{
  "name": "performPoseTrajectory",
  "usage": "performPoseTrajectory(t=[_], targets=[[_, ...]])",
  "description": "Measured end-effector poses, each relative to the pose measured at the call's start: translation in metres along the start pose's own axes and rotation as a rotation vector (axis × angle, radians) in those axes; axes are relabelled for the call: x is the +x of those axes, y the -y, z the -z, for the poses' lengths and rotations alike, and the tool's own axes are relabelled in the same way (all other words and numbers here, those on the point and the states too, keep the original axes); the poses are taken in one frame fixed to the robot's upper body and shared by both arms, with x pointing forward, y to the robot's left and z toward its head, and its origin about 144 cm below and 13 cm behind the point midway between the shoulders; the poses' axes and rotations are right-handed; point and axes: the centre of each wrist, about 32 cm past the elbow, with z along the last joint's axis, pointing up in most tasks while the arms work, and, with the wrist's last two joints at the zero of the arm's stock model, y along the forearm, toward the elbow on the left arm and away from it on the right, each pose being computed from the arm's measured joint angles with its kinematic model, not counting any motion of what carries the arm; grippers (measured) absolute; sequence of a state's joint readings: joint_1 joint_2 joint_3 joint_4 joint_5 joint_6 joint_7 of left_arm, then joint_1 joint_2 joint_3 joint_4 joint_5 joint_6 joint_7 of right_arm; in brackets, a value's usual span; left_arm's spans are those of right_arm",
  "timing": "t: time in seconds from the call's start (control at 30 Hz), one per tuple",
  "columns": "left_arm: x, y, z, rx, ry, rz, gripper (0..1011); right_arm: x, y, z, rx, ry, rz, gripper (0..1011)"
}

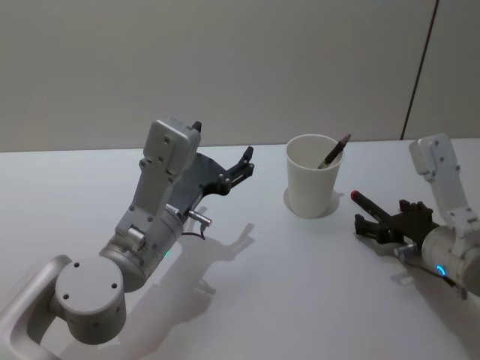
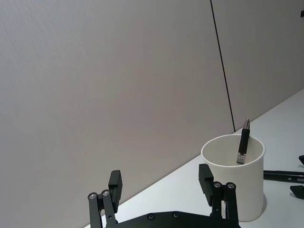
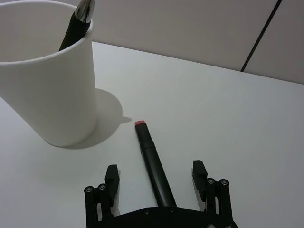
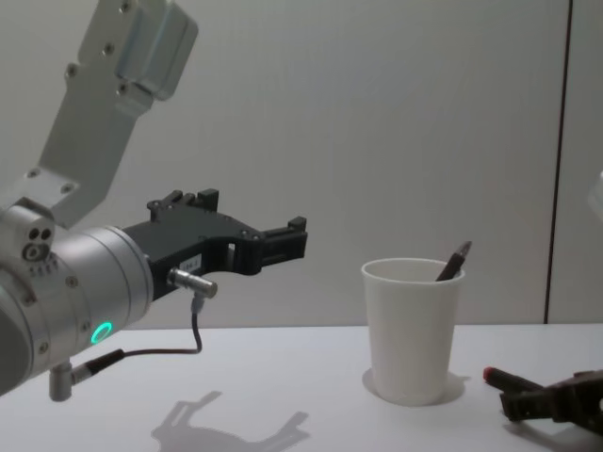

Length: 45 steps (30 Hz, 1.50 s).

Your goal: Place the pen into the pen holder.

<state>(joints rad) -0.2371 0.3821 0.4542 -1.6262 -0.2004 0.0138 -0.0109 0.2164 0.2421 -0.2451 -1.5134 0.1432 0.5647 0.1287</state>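
The pen [image 3: 145, 142] is seen lying flat on the tabletop [image 1: 285, 300] at the right of the head view, just beside the pen holder [image 1: 311, 187]; it is straddled, not pinched, by the spread right claw [image 3: 155, 170]; the left claw [image 1: 246, 166] (also spread) is held raised left of centre; a second pen [image 1: 335, 152] is already propped inside the holder; grasping, lifting and dropping are judged outstanding.

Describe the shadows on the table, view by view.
Head view: the left gripper throws a soft shadow on the table beneath it; right wrist view: the pen holder casts a shadow stopping just short of the red-capped pen; chest view: that gripper's shadow lies faint on the table.
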Motion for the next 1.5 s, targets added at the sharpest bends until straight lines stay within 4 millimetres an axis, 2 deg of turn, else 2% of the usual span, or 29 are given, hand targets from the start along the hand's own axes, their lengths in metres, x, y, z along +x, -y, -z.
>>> performPoseTrajectory(t=[0.1,0.4,0.5,1.5], targets=[[0.0,0.0,0.0,0.0,0.0,0.0,1001,-0.0006,-0.0002,0.0002,0.0,0.0,-0.001,969],[0.0,0.0,0.0,0.0,0.0,0.0,1001,-0.0021,-0.0006,0.0007,0.0,0.0,-0.006,754],[0.0,0.0,0.0,0.0,0.0,0.0,1001,-0.0022,-0.0007,0.0009,0.0,0.0,-0.006,719],[0.0,0.0,0.0,0.0,0.0,0.0,1001,-0.0017,-0.0008,0.0021,0.001,-0.027,-0.004,518]])
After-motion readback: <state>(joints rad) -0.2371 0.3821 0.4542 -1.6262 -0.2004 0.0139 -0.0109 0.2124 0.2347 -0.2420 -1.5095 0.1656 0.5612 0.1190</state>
